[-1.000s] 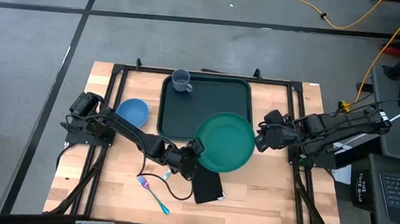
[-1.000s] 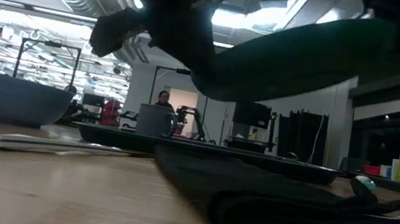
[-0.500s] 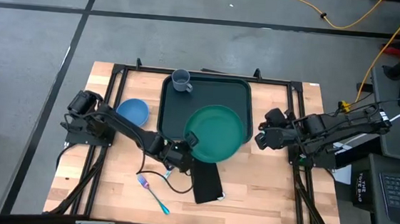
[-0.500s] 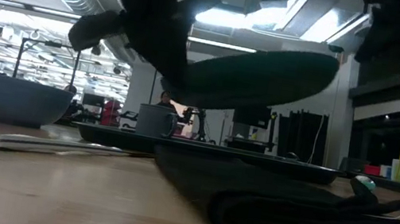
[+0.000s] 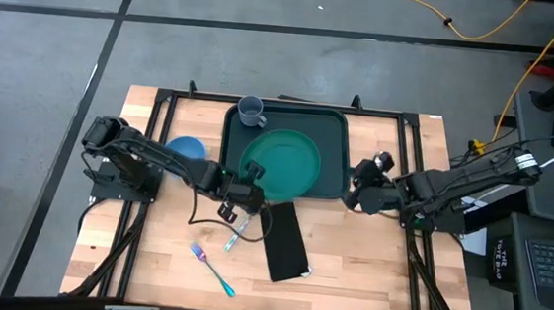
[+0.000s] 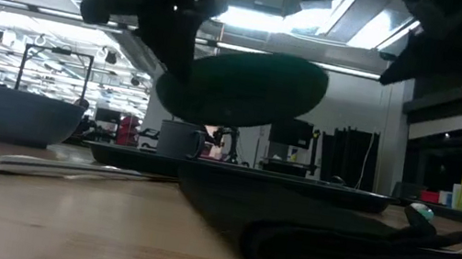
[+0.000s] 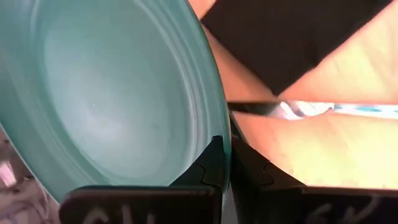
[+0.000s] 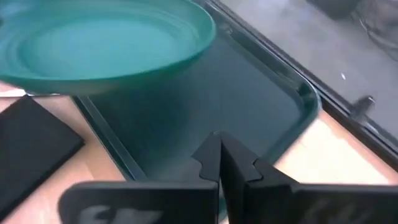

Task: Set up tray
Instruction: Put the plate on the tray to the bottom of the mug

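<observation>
The dark green tray (image 5: 333, 140) lies at the table's far middle, a grey cup (image 5: 251, 111) on its far left corner. My left gripper (image 5: 247, 189) is shut on the round green plate (image 5: 281, 162), which hangs over the tray's left half; the low view shows the plate (image 6: 248, 81) in the air. My right gripper (image 5: 353, 197) is shut with nothing in it, just off the tray's right rim (image 8: 298, 93). My left gripper pinches the plate's rim (image 7: 210, 118) between its two fingers, at the plate's near left side (image 5: 251, 181). The fingers come steeply down from the table's left. The plate is lifted clear above the tray, nearly level, with its hollow side up.
A blue bowl (image 5: 188, 148) stands left of the tray, partly under my left arm. A folded black napkin (image 5: 285, 243) lies near of the tray. Cutlery (image 5: 214, 269) and another piece (image 5: 236, 233) lie left of the napkin on the wooden table (image 5: 377, 272).
My left gripper has carried the plate from over the tray's near right corner toward the table's left and far edge, over the tray's left half. The plate has gone from tilted to nearly level. My right gripper has shut and stayed by the tray's right rim.
</observation>
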